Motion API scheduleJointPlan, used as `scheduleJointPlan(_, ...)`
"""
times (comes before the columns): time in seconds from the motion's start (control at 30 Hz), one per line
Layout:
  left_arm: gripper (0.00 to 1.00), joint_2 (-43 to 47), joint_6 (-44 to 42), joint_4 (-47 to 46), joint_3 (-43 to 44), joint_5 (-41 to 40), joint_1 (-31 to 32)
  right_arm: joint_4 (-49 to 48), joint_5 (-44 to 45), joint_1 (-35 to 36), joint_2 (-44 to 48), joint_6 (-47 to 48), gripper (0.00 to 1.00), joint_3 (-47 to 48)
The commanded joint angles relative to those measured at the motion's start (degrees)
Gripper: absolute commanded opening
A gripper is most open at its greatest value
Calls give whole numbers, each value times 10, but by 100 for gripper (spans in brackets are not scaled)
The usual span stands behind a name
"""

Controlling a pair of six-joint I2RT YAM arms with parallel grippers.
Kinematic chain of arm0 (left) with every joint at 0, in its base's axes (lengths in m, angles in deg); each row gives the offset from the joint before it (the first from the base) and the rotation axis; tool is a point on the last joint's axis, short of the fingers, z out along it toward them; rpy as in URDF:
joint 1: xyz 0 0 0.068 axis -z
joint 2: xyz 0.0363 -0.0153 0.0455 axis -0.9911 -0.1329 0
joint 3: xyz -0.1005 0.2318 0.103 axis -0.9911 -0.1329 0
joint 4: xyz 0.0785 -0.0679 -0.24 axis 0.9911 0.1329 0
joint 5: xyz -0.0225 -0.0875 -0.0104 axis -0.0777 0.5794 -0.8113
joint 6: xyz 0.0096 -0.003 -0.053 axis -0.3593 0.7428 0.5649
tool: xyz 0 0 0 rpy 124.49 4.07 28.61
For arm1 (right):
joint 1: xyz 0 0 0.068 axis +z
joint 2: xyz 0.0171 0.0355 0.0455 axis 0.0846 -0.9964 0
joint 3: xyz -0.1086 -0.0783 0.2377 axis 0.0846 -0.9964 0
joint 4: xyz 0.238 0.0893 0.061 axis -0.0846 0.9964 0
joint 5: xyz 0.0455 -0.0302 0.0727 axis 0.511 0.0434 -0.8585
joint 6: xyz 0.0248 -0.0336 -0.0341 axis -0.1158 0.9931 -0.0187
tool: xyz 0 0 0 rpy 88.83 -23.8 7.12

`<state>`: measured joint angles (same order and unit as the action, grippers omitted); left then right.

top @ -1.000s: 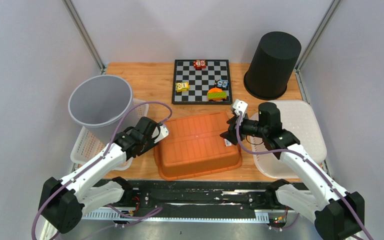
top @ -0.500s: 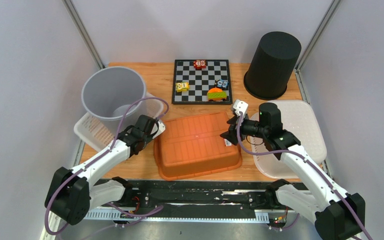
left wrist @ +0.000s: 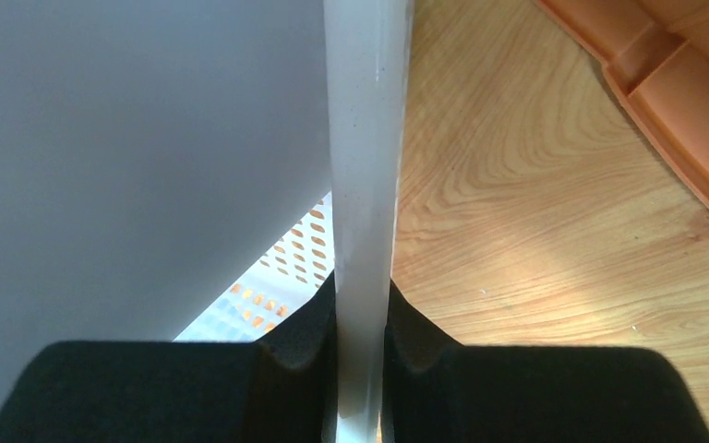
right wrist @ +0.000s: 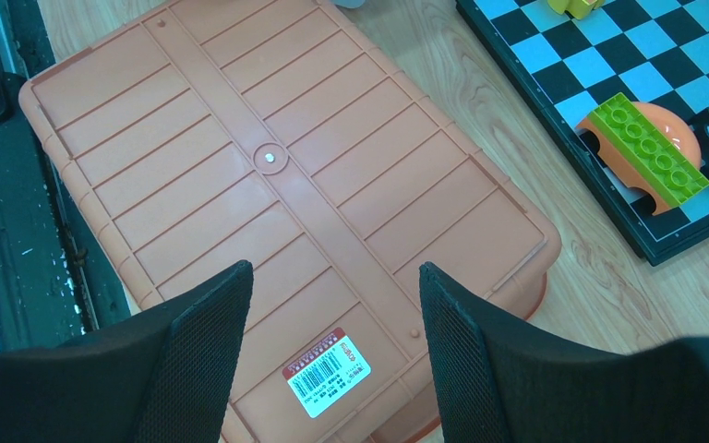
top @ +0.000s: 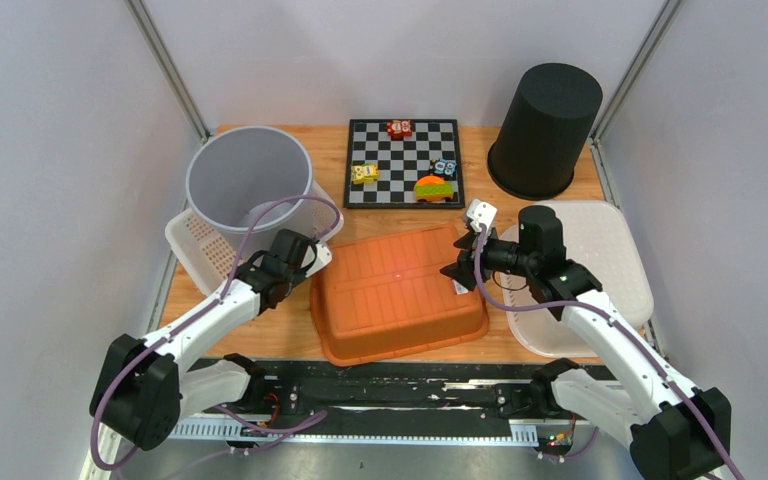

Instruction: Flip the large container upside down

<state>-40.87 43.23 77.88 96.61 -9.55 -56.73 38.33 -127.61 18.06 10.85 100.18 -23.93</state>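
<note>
Dragging the white basket [top: 200, 258], with the grey bucket [top: 245, 175] riding in it, away from the near-left corner toward the back of the table [top: 330, 160] since a second ago, and closing the left gripper [top: 298, 262] meanwhile. Now pinching a pale upright wall between the pads, most likely the basket's rim, with the bucket's grey side just beside it in the wrist view. Hovering the right gripper [top: 457, 270] at the right end of the orange tub [top: 395, 290], jaws spread and gripping nothing, barcode label [right wrist: 326, 374] showing below them. Lying near-centre between the two arms, ribbed base up and rim down on the wood: seemingly turned over already, if taking the tub as the large container. Judging the step in hand as shifting the basket rather than flipping. Calling next for easing the pinch off without tipping the bucket, or, if meaning the basket, lifting the bucket out first. Standing farther back: chessboard [top: 405, 150] with toy bricks [top: 434, 187], then the black bucket [top: 545, 125], inverted.
</note>
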Motion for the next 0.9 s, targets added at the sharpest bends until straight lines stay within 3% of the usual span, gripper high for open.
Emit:
scheduleJointPlan(0.0,0,4,8,-3,3,-7,-23,0,-20,7,10,7,69,-9)
scheduleJointPlan(0.73,0,46,-59,-57,93,-55,-30,14,2,7,9,24,69,4)
scheduleJointPlan(0.87,0,49,-72,-37,122,-47,-29,52,29,7,0,40,69,25)
